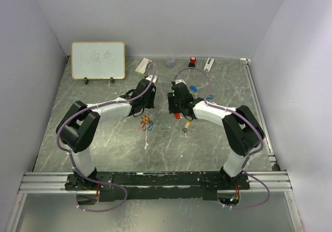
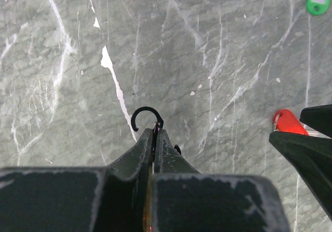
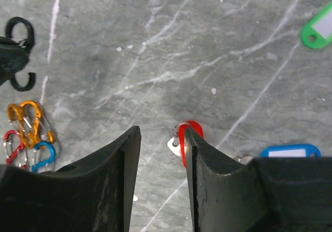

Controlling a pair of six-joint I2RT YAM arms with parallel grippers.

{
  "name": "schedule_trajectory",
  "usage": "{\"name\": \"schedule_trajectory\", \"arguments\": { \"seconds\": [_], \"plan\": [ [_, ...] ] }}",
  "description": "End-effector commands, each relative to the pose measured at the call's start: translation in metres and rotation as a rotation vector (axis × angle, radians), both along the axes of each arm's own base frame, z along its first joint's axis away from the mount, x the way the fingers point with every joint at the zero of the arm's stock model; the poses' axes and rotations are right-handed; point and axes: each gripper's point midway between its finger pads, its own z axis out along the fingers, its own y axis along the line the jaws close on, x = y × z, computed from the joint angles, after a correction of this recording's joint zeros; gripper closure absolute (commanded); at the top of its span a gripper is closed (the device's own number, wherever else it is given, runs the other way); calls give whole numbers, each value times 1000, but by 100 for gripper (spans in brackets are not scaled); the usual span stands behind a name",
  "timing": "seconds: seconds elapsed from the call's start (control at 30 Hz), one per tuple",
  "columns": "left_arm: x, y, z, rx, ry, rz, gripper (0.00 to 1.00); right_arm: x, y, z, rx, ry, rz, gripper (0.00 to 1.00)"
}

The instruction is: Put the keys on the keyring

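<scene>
Top view: your left gripper (image 1: 148, 100) and right gripper (image 1: 175, 107) face each other at centre frame, placed so ring and key can meet. Coloured carabiners (image 1: 147, 123) lie just below them.

Left wrist view: the fingers are pressed together, pinching the black keyring (image 2: 146, 116) at centre. Its hook stands clear of the tips, ready to receive a key.

Right wrist view: the jaws are spread, with the red-tagged key (image 3: 191, 137) at lower centre on the table, close against the right-hand finger, likely lined up for a pinch. A blue tag (image 3: 290, 151) and a green tag (image 3: 317, 32) lie further right.
</scene>
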Motion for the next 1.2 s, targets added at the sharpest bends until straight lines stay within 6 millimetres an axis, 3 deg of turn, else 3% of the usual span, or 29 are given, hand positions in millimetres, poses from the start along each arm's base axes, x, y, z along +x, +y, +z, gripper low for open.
{"name": "schedule_trajectory", "arguments": {
  "seconds": [0.0, 0.43, 1.17],
  "plan": [
    [-5, 4, 10, -4, -13, 21, 93, -1, -8, -7, -52, 29, -55, 61],
    [-5, 5, 8, 1, -11, 23, 93, -4, -5, -23, -97, 63, -40, 66],
    [-3, 4, 5, 6, -9, 21, 93, 3, -9, -28, -147, 62, -64, 78]
  ]
}}
